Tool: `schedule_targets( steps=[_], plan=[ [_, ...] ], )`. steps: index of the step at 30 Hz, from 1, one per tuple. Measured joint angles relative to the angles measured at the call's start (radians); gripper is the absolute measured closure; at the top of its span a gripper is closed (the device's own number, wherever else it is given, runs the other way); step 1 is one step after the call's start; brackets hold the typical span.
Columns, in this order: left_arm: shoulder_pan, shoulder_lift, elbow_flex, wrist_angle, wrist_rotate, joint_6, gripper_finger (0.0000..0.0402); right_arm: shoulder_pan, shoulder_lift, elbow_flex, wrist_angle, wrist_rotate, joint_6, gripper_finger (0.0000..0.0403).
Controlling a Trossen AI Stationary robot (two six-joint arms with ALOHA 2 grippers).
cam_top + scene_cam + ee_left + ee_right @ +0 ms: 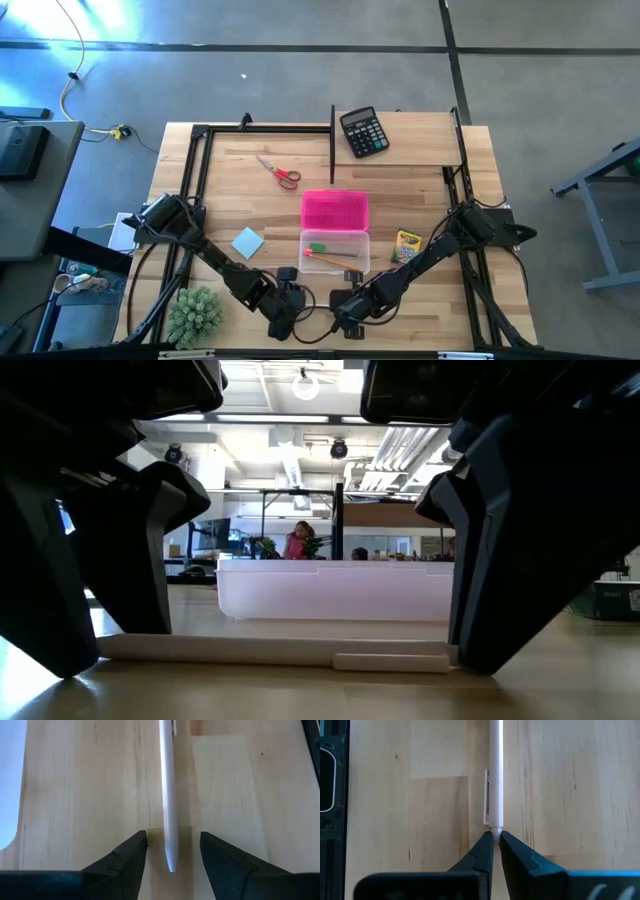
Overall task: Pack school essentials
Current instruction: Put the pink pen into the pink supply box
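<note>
A white pen [270,650] lies flat on the table by the near edge, between my two grippers. My left gripper [173,836] is open, with one finger on each side of the pen's pointed tip [171,862] and a gap on both sides. My right gripper [496,836] is shut on the pen's other end. Farther back stands a clear case [335,252] holding a green eraser [317,246] and thin pencils [335,261]; its pink lid [335,210] lies open behind it. The crayon box [406,245], blue notepad [247,242] and red-handled scissors [280,172] lie loose on the table. My right gripper pinches the pen's clip end [495,829] between its two fingertips. The fingers come in low from the table's right and point along the pen. The pen lies level on the wood, with its clip [486,795] just ahead of the fingertips.
A black calculator [363,132] sits at the far edge. A green spiky plant [195,312] stands at the near left corner, beside my left arm. Black frame rails [200,180] run along the table's sides. People show in the room beyond the table.
</note>
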Motion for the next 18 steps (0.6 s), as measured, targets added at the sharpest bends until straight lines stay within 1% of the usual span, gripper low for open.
schedule_targets(
  steps=[3, 9, 18],
  plan=[
    [0.002, -0.002, 0.000, -0.002, 0.001, 0.001, 0.0247, 0.000, 0.000, 0.000, 0.004, 0.000, 0.000, 0.0382],
    [0.004, 0.000, 0.000, -0.027, -0.014, 0.005, 0.0300, -0.001, 0.000, 0.000, 0.008, 0.000, 0.004, 0.0382],
    [0.008, 0.001, -0.001, -0.034, 0.006, 0.063, 0.0369, -0.001, 0.001, 0.000, 0.012, 0.000, 0.004, 0.0382]
  ],
)
